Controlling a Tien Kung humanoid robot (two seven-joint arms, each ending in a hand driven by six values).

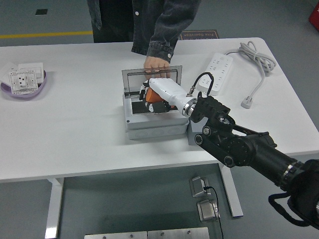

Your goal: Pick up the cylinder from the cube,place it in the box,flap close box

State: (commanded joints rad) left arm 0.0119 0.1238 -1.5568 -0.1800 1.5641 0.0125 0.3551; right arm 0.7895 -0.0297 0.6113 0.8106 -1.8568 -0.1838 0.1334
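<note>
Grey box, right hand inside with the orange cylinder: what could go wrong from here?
1. A person's hand rests on the clear hinged lid of the grey box; flapping it shut may pinch those fingers.
2. The white right hand, curled on the orange cylinder, sits in the opening; withdrawing could snag the lid.
3. The cylinder is mostly hidden, so its seating cannot be confirmed.

White table (75,129): grey box (149,124), grey cube (195,135), power strip (217,67), purple bowl (30,90).
</note>
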